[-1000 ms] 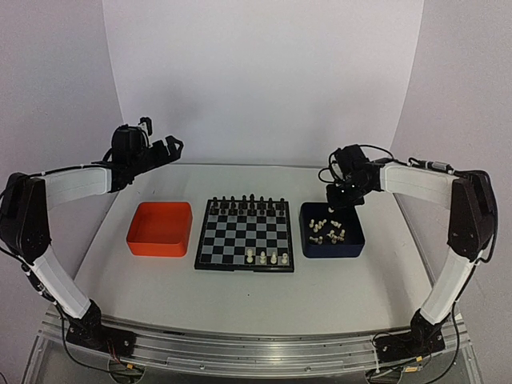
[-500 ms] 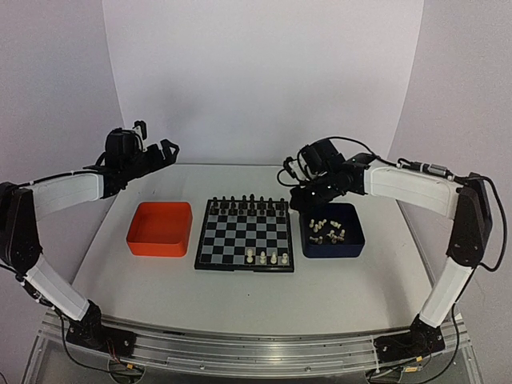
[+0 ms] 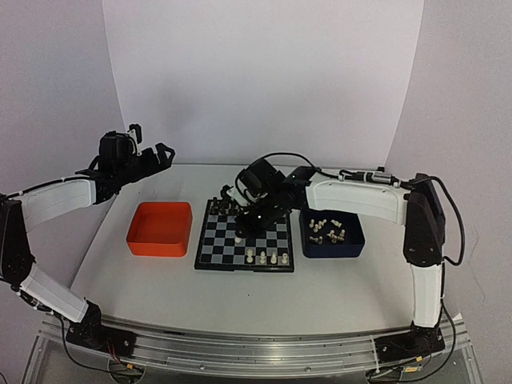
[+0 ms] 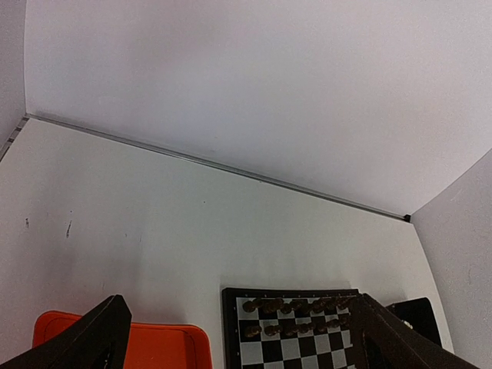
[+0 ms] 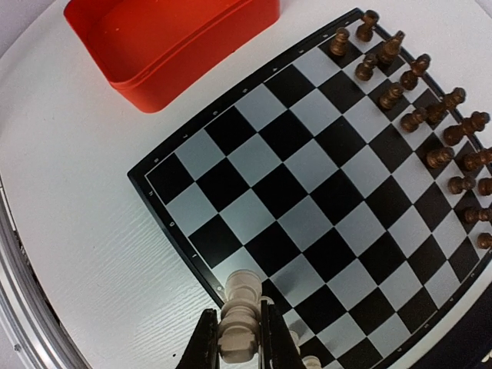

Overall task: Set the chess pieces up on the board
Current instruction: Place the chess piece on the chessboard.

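The board (image 3: 214, 242) lies at mid table, also in the right wrist view (image 5: 254, 157) and left wrist view (image 4: 234, 330). Black pieces (image 3: 250, 205) fill its far two rows. Four cream-white pieces (image 3: 268, 258) stand on its near row. My right gripper (image 3: 241, 234) hovers over the board's near-left part, shut on a cream-white piece (image 5: 240, 323) held between its fingers (image 5: 206, 346). More white pieces (image 3: 329, 230) lie in the dark blue tray (image 3: 354, 248). My left gripper (image 3: 164, 150) is open and empty, high above the table's far left.
An orange tray (image 3: 160, 229) sits left of the board, also in the right wrist view (image 5: 165, 46) and left wrist view (image 4: 165, 346). The white back wall rises behind the table.
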Controlling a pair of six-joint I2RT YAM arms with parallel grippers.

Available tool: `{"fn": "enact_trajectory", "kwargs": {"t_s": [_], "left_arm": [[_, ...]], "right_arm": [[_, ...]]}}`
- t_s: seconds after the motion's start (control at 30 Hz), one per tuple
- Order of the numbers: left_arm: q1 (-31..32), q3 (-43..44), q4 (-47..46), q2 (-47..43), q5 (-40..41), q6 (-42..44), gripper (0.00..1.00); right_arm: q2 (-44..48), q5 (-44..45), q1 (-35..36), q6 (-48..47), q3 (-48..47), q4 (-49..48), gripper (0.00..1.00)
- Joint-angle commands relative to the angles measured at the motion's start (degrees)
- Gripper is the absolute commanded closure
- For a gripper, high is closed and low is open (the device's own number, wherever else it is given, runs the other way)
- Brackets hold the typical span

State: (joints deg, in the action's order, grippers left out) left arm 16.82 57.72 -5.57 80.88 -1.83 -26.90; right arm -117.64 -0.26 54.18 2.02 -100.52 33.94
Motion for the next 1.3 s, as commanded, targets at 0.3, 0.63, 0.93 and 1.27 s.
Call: {"fn": "enact_trajectory", "kwargs": {"t_s": [0.3, 0.63, 0.93, 1.27], "left_arm": [[0.15, -1.41, 1.96, -5.1, 0.68, 1.58, 0.0], [0.14, -1.62, 2.14, -5.54, 1.04, 1.42, 0.0], [0.16, -1.8, 1.9, -5.6, 1.28, 1.14, 0.0], [0.15, -2.49, 1.51, -6.25, 1.28, 0.62, 0.0]], "right_arm": [[-8.83, -0.37, 1.54, -1.5, -7.23, 4.13, 1.0], [-10.53, -0.7, 1.62, -3.93, -8.07, 4.92, 1.0], [-9.91, -1.55, 1.59, -4.41, -7.0, 5.54, 1.0], [-10.31, -2.17, 1.59, -4.61, -6.82, 5.58, 1.0]]}}
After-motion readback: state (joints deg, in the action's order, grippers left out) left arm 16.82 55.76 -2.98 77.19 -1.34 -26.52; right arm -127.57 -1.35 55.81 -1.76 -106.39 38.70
